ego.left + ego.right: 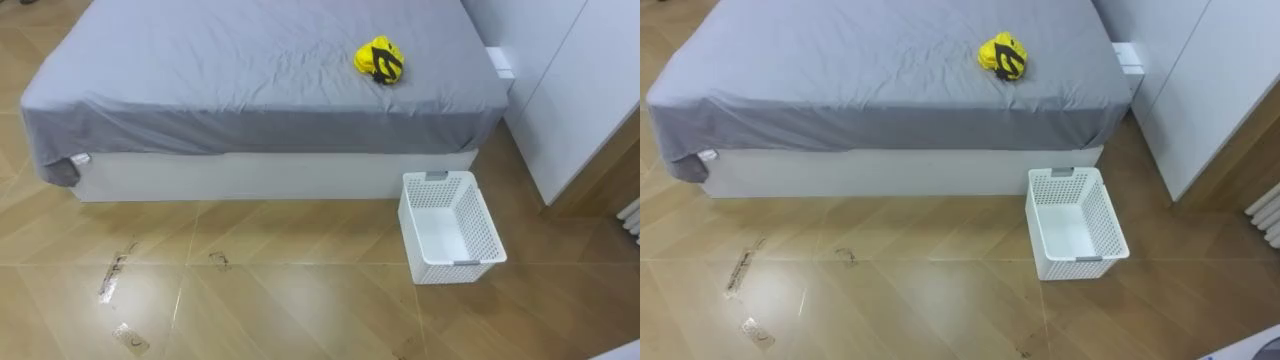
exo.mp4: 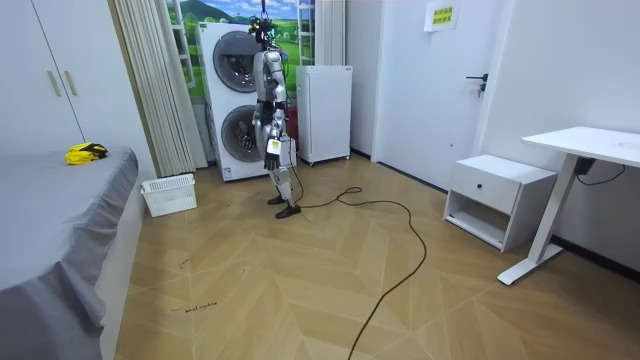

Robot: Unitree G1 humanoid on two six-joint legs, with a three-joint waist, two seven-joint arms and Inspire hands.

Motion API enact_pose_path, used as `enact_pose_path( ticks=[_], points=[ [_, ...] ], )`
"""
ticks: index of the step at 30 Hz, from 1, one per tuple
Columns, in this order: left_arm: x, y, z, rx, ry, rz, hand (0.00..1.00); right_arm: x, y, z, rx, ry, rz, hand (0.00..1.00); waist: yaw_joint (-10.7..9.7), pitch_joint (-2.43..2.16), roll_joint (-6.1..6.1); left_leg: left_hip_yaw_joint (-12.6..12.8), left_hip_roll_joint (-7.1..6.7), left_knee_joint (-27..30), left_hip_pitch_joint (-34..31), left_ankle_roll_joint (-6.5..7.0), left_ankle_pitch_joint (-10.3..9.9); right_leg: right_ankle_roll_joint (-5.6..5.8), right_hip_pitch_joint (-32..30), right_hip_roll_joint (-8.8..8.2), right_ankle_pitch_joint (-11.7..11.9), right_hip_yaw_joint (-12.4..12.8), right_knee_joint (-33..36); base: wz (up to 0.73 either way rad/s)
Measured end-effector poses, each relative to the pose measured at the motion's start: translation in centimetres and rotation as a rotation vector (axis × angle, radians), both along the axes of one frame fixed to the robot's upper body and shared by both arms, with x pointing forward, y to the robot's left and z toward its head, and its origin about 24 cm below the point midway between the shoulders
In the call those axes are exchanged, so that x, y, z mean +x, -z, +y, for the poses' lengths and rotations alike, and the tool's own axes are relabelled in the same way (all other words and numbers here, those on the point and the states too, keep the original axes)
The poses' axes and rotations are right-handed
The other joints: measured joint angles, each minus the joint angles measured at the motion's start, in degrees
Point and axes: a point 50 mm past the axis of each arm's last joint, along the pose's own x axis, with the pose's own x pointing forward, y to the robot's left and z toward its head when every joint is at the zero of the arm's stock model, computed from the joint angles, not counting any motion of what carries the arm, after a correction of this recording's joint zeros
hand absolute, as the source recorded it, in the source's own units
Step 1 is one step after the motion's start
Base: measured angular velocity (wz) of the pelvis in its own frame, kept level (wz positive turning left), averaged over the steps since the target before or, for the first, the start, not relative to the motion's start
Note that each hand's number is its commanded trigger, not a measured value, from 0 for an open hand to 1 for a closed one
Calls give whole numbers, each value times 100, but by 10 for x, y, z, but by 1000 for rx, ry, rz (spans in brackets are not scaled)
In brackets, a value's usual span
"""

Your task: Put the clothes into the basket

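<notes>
A crumpled yellow garment with black trim (image 1: 379, 60) lies on the grey bed (image 1: 250, 90), near its right end, and also shows as the yellow garment (image 2: 85, 152) in the room view. A white slatted basket (image 1: 450, 227) stands empty on the wooden floor just in front of the bed's right corner; it is the basket (image 2: 168, 194) by the bed in the room view. I stand a few steps back from the bed, in front of the stacked washing machines (image 2: 235, 100). My left hand (image 2: 272, 149) hangs at my hip, away from garment and basket.
White wardrobe doors (image 1: 570, 90) rise to the right of the bed and basket. Wooden floor (image 1: 250, 290) stretches between me and the bed. In the room view a bedside cabinet (image 2: 497, 198) and a white desk (image 2: 585, 150) stand at the right.
</notes>
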Motion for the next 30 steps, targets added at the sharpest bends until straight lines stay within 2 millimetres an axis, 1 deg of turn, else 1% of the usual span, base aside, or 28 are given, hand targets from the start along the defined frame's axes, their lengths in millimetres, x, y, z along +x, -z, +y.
enact_pose_path(
  ticks=[2, 6, 10, 13, 17, 22, 24, 25, 26, 28, 29, 30],
  points=[
    [1, 0, 0, 0, 1, -1, 0, 1, 0, 1, 4, -6, -4, 0, 7, -15, 7, 9, 1, 2, -61, 0, 0, 0, -68, -1, 0, -4, 13, 0],
    [0, 0, 0, 0, 0, 0, 0, 1, 0, 0, 7, -7, -4, 0, -5, -20, 14, 12, 2, 21, -88, 2, 1, 0, -105, -5, 0, -5, 48, 0],
    [0, 0, 0, -6, 2, 1, 0, 1, 0, 0, 10, -5, -6, 0, -4, -20, 20, 5, 3, 19, -87, 2, 1, 0, -105, -8, 0, -15, 69, 0],
    [0, 0, -1, -22, 6, 2, 0, 1, 0, 0, 19, -4, -7, 0, -8, -10, 23, -15, 2, 23, -94, 2, 1, 0, -99, -9, 0, -53, 70, 4],
    [0, 1, -1, -29, 9, 1, 0, 2, 0, 1, 24, -7, -12, 0, -22, -14, 26, -22, 3, 46, -111, 2, 0, 0, -103, -9, 0, -57, 72, 0],
    [1, 1, -2, -45, -3, -4, 0, 4, -1, 2, 34, -31, -18, 0, -24, -22, 52, -4, 18, 79, -135, 3, -2, 0, -127, -12, 0, -150, 95, -1],
    [2, 1, -2, -45, -3, -7, 0, 5, -1, 2, 35, -49, -17, 0, -19, -20, 40, -7, 35, 169, -201, -5, -11, -14, -165, -11, -9, -212, 147, 5],
    [2, 0, -1, -45, -9, -8, 0, 6, -1, 1, 34, -59, -16, 0, -16, -6, 53, 0, 98, 292, -265, -18, -64, -49, -205, -1, -49, -241, 217, 5],
    [2, 0, 0, -44, -14, -11, 0, 6, -1, 1, 36, -60, -17, 0, -17, 0, 57, 2, 106, 389, -314, -24, -110, -50, -225, 2, -94, -235, 243, 0],
    [1, 0, 2, -40, -31, -12, 0, 8, -1, 2, 43, -57, -21, 0, 10, 5, 58, 7, 197, 954, -569, -91, -388, -113, -388, 55, -336, -239, 591, -4],
    [-1, 0, 3, -38, -42, -8, 0, 8, -1, 2, 45, -55, -22, 0, 12, 8, 52, 7, 217, 1086, -614, -114, -434, -136, -413, 63, -398, -257, 690, 8],
    [-1, -1, 5, -36, -61, -11, 0, 7, -1, 3, 47, -57, -22, 0, -12, 0, 23, 27, 257, 1348, -717, -177, -497, -183, -491, 61, -568, -292, 833, 28]
  ],
)
